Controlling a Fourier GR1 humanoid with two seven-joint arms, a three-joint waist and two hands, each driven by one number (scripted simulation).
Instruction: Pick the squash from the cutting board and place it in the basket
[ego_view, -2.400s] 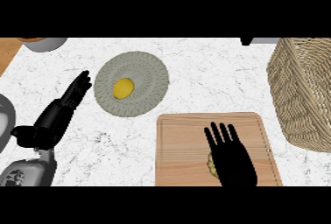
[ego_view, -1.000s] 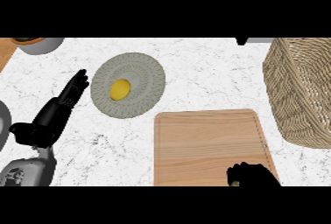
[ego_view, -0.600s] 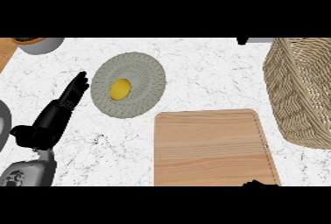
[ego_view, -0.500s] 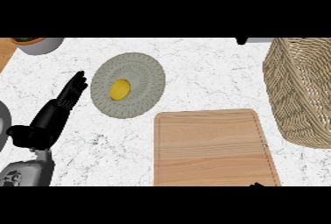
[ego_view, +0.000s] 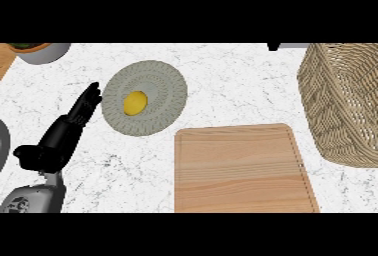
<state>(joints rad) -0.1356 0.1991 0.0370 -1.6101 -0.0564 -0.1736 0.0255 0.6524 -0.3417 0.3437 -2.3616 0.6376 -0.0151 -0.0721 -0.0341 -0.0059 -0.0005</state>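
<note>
One released left hand (ego_view: 63, 135), one cutting board (ego_view: 240, 170), one basket (ego_view: 347, 100), one plate (ego_view: 145, 104).

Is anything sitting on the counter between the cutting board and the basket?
Nothing visible does: only bare counter separates the cutting board from the basket. The plate and the left hand lie on the board's other side. The squash and right hand are out of view.
</note>
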